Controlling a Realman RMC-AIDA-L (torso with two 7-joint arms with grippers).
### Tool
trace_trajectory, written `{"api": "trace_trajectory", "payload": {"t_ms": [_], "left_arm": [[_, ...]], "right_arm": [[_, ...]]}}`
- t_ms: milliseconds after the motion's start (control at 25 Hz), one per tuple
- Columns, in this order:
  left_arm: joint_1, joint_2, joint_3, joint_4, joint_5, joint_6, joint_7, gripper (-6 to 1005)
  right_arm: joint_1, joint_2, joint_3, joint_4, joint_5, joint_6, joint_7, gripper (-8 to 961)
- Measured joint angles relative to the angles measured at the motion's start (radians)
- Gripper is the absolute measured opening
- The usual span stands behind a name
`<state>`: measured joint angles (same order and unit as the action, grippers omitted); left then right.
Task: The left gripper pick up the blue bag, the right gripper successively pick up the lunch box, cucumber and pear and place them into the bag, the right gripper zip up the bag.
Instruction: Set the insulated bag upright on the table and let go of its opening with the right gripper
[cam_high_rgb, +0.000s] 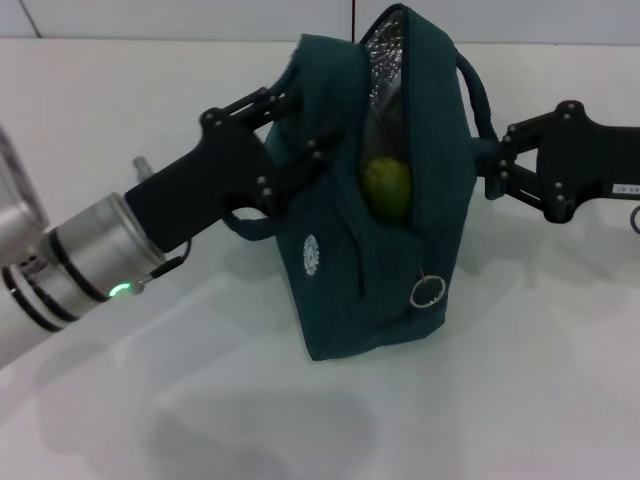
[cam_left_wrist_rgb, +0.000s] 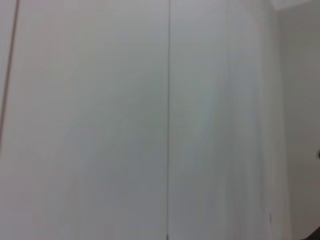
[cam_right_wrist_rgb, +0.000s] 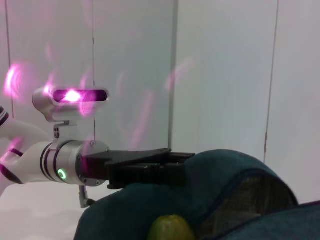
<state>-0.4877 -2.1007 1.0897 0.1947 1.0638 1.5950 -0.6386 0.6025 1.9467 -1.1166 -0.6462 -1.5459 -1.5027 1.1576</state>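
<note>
While the left gripper (cam_high_rgb: 322, 140) is at the blue bag (cam_high_rgb: 385, 200) high on its left side, fingers partly open and still opening up there, the bag is standing upright on the white table (cam_high_rgb: 200, 400), leaning a bit. From the right wrist view you can see that same left gripper (cam_right_wrist_rgb: 170, 165) reaching onto the top of the bag (cam_right_wrist_rgb: 220, 200), green light glowing on its silver wrist.

The right gripper (cam_high_rgb: 490, 165) is sitting against the bag's right side by the other handle (cam_high_rgb: 478, 95); its fingers are closed on the strap.

The zipper is gaping open along the top and front, and the silver quilted lining (cam_high_rgb: 385, 60) is showing inside. The pear (cam_high_rgb: 386, 188) is sitting in the opening, looking yellow-green here; it's also peeking out in the right wrist view (cam_right_wrist_rgb: 171, 227). Something dark is showing just above the pear, but I can't make out what.

The bag is dark teal, with a small white round logo (cam_high_rgb: 313, 253) and a metal ring pull (cam_high_rgb: 427, 291) dangling low on the zipper.
</note>
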Motion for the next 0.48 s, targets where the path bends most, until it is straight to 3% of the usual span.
{"api": "trace_trajectory", "payload": {"t_ms": [320,480], "left_arm": [[-0.036,-0.001,0.009,-0.03,0.004,-0.005,0.031,624],[-0.043,-0.001,0.009,-0.03,0.002,-0.008,0.031,744]], "right_arm": [[-0.022,0.003,0.0,-0.009,-0.001,-0.008,0.008,88],[-0.076,0.013,0.004,-0.078,0.006,-0.01,0.008,261]]}}
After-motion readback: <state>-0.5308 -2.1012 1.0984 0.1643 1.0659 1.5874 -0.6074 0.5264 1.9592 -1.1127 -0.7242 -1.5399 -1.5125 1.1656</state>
